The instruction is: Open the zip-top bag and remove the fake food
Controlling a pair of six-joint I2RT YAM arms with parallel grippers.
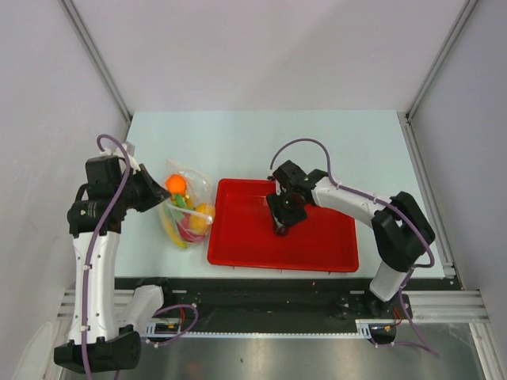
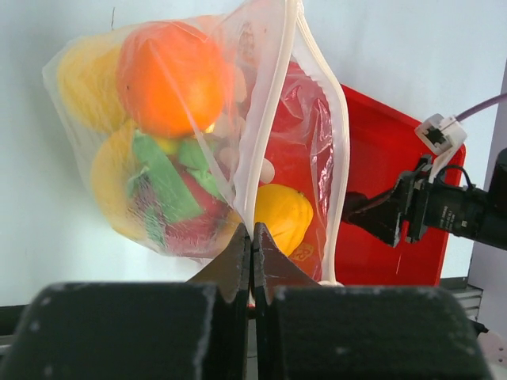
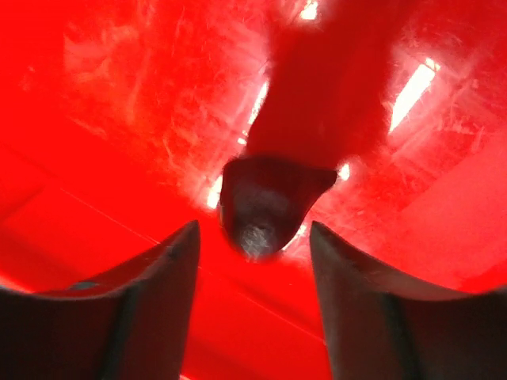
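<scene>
The zip-top bag (image 1: 187, 210) is held up left of the red tray, its mouth open toward the tray. In the left wrist view the bag (image 2: 238, 119) holds an orange (image 2: 170, 75), a pink-green dragon fruit (image 2: 170, 190) and yellow fruit (image 2: 281, 214). My left gripper (image 2: 253, 234) is shut on the bag's white zip rim; it also shows in the top view (image 1: 162, 190). My right gripper (image 1: 281, 224) is open low over the tray. In the right wrist view a small dark round fruit (image 3: 269, 198) lies on the tray just beyond the open right gripper (image 3: 253, 231), touching neither finger.
The red tray (image 1: 325, 237) fills the table's middle right; its floor (image 3: 119, 119) fills the right wrist view. My right gripper also shows in the left wrist view (image 2: 372, 215) over the tray (image 2: 380, 150). Pale table runs behind the tray and the bag.
</scene>
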